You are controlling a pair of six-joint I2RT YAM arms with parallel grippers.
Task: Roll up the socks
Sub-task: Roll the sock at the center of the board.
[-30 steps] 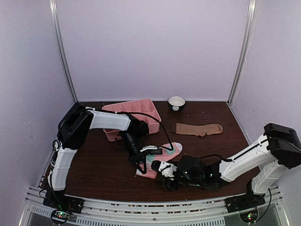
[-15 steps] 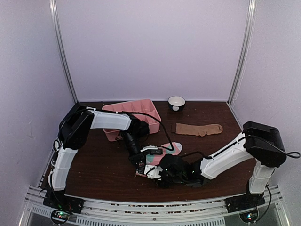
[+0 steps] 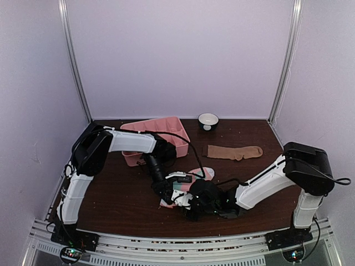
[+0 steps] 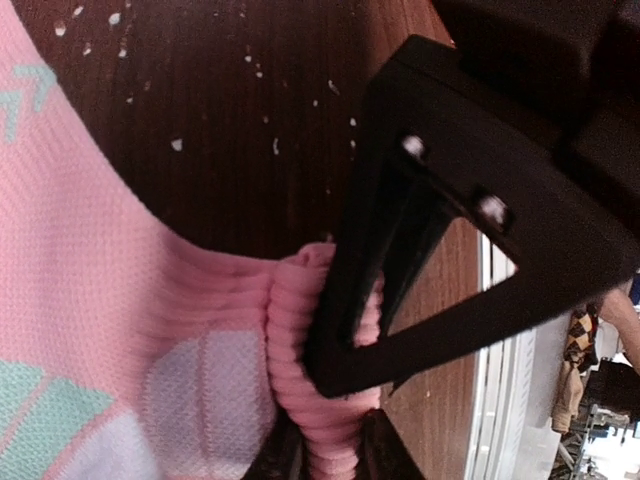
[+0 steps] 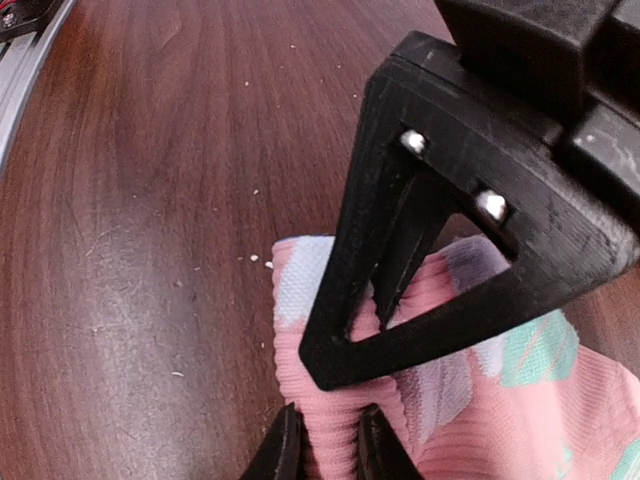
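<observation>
The pink sock [image 3: 195, 176] with teal and white patches lies near the table's front middle, its near end bunched up. My left gripper [image 3: 168, 194] is opening slightly around the ribbed pink cuff [image 4: 300, 380], with fabric between its fingertips [image 4: 283, 458]. My right gripper [image 3: 188, 203] comes in from the right and is shut on the same ribbed end [image 5: 335, 420]. A fold of it stands between that gripper's fingers [image 5: 283, 452]. The tan-brown sock [image 3: 234, 152] lies flat at the right rear, away from both grippers.
A pink compartmented tray [image 3: 145, 128] stands at the back left, behind the left arm. A small dark bowl with a white inside [image 3: 208, 120] sits at the back wall. The table's front edge and metal rail [image 3: 183, 241] run close below the grippers.
My right arm has slid left to the pink sock's near end and its jaws have shut on the cuff. The left arm has stayed where it was, on the sock.
</observation>
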